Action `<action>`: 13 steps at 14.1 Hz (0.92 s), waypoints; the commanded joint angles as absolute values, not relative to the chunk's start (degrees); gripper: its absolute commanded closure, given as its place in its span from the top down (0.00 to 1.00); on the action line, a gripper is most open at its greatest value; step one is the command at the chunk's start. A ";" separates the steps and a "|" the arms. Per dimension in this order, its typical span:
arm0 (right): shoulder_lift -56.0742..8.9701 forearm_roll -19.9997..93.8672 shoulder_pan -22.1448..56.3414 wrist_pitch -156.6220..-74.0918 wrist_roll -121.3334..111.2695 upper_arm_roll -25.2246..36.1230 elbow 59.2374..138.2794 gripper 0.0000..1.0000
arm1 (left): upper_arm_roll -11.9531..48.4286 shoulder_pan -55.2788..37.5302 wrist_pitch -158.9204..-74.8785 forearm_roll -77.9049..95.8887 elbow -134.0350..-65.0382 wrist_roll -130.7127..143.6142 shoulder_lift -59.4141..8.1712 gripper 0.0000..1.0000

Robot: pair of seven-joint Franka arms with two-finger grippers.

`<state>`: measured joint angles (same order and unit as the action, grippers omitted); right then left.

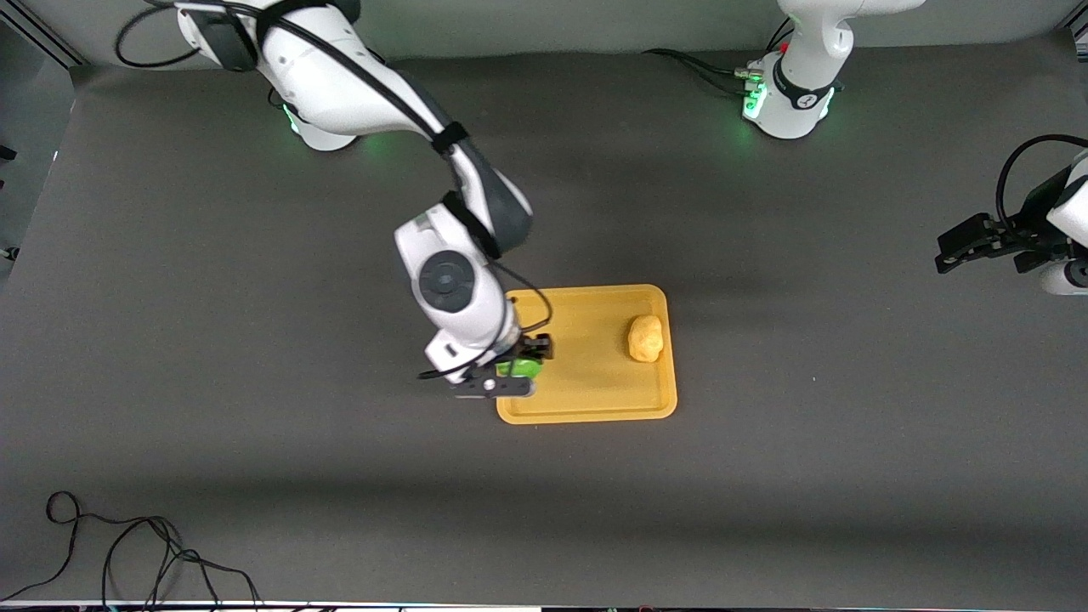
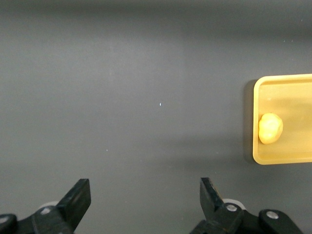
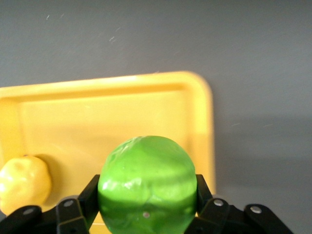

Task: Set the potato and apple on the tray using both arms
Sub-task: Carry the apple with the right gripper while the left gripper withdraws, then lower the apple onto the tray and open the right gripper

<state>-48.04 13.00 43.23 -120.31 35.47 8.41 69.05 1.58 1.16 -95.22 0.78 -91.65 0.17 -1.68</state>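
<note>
We see the right gripper (image 1: 520,367) over the tray (image 1: 586,399), at its end toward the right arm, fingers (image 3: 80,204) pinching the apple (image 3: 147,183). The potato (image 1: 645,337) lies in the tray's other end. The left gripper (image 2: 144,204) waits above the tabletop (image 1: 255,467) at the left arm's edge, fingers spread.

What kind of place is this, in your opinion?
Probably a robotics lab: two white arms bolted to a table with a dark grey mat, loose cables, and toy-like items, a potato on a tray.
</note>
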 commanded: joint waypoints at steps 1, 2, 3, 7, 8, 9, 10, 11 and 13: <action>-54.49 13.89 46.14 -118.39 39.99 9.32 60.03 0.40 | 1.41 0.79 -97.28 0.70 -91.41 -0.70 -1.41 1.00; -54.67 13.71 47.10 -118.48 40.34 9.32 60.12 0.40 | 1.49 0.70 -97.82 0.36 -91.49 -0.70 -1.41 1.00; -55.54 13.62 47.54 -118.56 40.34 9.32 59.94 0.40 | 1.49 0.79 -98.17 0.35 -91.49 -0.70 -1.41 1.00; -58.00 13.36 47.64 -120.58 40.17 9.32 60.12 0.40 | 1.49 1.05 -98.35 0.35 -91.49 -0.70 -1.75 1.00; -58.44 13.36 47.72 -121.11 40.34 9.40 60.12 0.40 | 1.41 1.40 -98.70 0.35 -91.41 -0.70 -2.19 1.00; -58.53 13.27 48.42 -121.81 40.34 9.40 60.38 0.40 | 1.23 1.41 -99.05 0.35 -91.41 -0.70 -2.46 1.00; -58.54 13.27 48.51 -121.99 40.34 9.49 60.38 0.40 | 1.23 1.41 -99.05 0.35 -91.41 -0.79 -2.55 1.00; -58.88 13.27 48.60 -122.17 40.34 9.49 60.38 0.40 | 1.23 1.41 -99.05 0.35 -91.41 -0.70 -2.46 1.00; -59.41 13.36 48.69 -123.74 40.43 9.40 60.38 0.40 | 1.23 1.41 -98.44 0.35 -91.41 -0.70 -2.46 1.00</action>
<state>-57.74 13.00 48.15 -122.81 39.37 8.86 62.76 1.26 1.35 -98.56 0.68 -91.66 -0.03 -2.50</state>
